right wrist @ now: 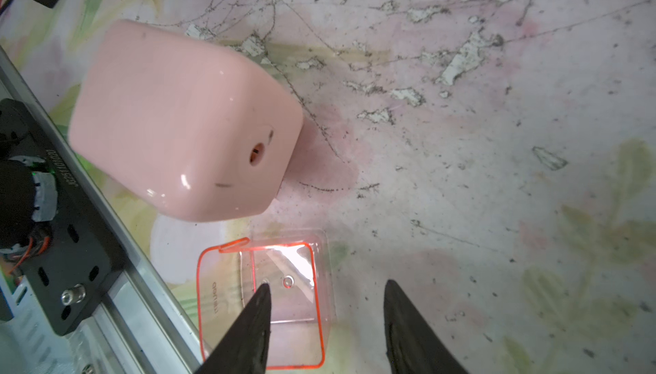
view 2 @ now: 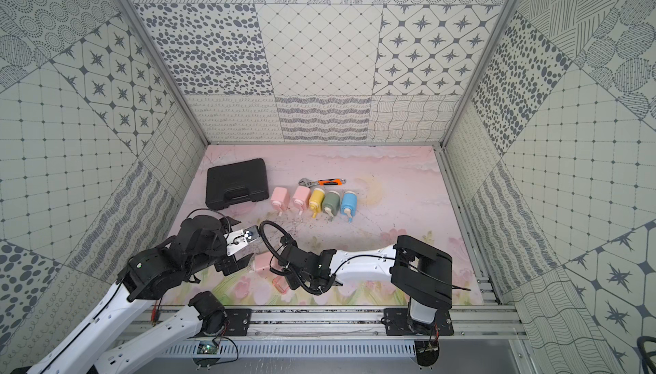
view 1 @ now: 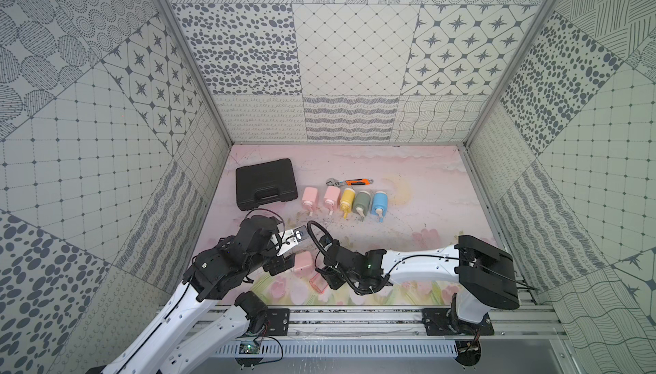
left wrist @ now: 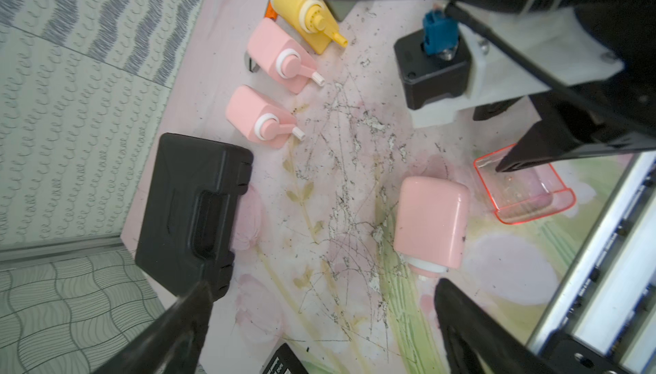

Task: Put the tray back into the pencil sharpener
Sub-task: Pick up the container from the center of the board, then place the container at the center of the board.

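Evidently the grab comes first. On the counter point(view 1: 408, 234), near its front edge, the pink pencil sharpener point(right wrist: 184, 120) lies with the clear orange-rimmed tray point(right wrist: 220, 301) just beside it, not yet in. The right claw point(right wrist: 326, 285) is spread astride one tray wall; it should pinch squarely and low there. The left claw point(left wrist: 321, 290), spread wide, could steady the sharpener.

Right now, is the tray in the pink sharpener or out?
Out. The tray lies on the table beside the pink sharpener, open side up.
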